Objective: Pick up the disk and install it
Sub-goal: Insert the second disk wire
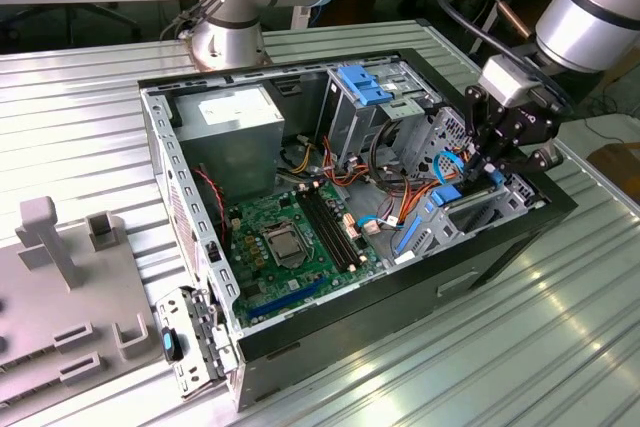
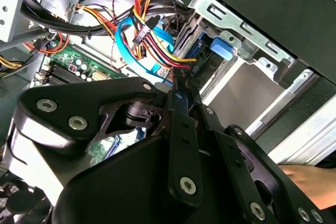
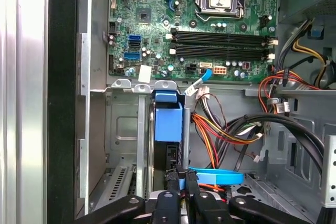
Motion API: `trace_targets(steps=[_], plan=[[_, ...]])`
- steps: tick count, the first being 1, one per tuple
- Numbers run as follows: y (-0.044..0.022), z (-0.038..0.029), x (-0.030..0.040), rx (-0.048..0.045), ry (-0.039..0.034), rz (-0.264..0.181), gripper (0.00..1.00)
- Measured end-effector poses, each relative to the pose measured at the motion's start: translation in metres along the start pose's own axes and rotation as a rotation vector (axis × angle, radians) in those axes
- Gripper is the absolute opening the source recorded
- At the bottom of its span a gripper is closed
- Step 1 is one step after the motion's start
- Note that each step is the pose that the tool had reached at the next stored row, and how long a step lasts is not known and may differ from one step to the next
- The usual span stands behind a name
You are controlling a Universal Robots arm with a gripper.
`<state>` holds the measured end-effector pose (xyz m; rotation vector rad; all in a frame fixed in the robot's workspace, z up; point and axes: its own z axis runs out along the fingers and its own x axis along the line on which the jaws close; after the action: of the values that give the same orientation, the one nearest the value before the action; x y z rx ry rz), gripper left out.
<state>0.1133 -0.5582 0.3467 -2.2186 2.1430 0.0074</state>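
Ribbed metal tabletop (image 1: 560,347) is carrying an open computer case (image 1: 350,317), lying on its side with the green circuit board (image 1: 290,242) facing up. On the exterior view's left a grey plastic fixture (image 1: 60,287) is sitting beside the case, at about nine o'clock from it. At roughly two o'clock from the circuit board, the silver robot arm (image 1: 590,7) is reaching down into the case near the grey drive cage (image 1: 480,212).

The gripper (image 1: 490,162) is hanging just over that cage. In the first wrist view its black fingers (image 3: 176,195) are pressed close together, pinching the end of a blue cable at the disk (image 3: 168,129). The disk is standing on edge in the cage slot, its blue side rail facing the camera, with the circuit board at twelve o'clock beyond it. The flat blue cable (image 3: 218,176) is curving out from the fingers, and a bundle of coloured wires (image 3: 220,129) is running near the disk.

In the second wrist view the gripper (image 2: 181,90) is pointing at the disk's blue rail (image 2: 220,45) inside the cage, and a person's hand (image 2: 310,179) is showing near the case.
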Motion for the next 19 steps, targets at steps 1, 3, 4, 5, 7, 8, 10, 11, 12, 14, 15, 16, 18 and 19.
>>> trace_targets(steps=[1, 3, 4, 5, 7, 8, 10, 11, 12, 14, 15, 16, 18, 19], plan=[[0.0000, -0.0001, 0.0002, -0.0001, 0.0000, -0.002, 0.16], [0.0000, -0.0001, 0.0003, -0.0002, -0.0001, -0.006, 0.16], [0.0000, 0.0000, 0.0003, -0.0002, -0.0002, -0.006, 0.16], [0.0000, -0.0001, 0.0004, -0.0002, -0.0001, -0.006, 0.16], [0.0000, 0.0000, 0.0004, -0.0002, -0.0002, -0.006, 0.16], [0.0000, 0.0000, 0.0009, -0.0002, -0.0001, -0.006, 0.16], [0.0000, -0.0001, 0.0013, -0.0002, -0.0001, -0.006, 0.16], [0.0000, -0.0001, 0.0014, -0.0002, -0.0002, -0.006, 0.16], [0.0001, 0.0000, 0.0018, -0.0002, -0.0002, -0.006, 0.16], [0.0001, 0.0000, 0.0031, -0.0002, -0.0002, -0.006, 0.16], [0.0001, 0.0000, 0.0031, -0.0002, -0.0002, -0.006, 0.16], [0.0001, 0.0000, 0.0031, -0.0003, 0.0000, -0.006, 0.16], [0.0001, 0.0007, 0.0032, -0.0002, -0.0002, -0.006, 0.16], [0.0001, 0.0010, 0.0032, -0.0002, -0.0002, -0.006, 0.16]])
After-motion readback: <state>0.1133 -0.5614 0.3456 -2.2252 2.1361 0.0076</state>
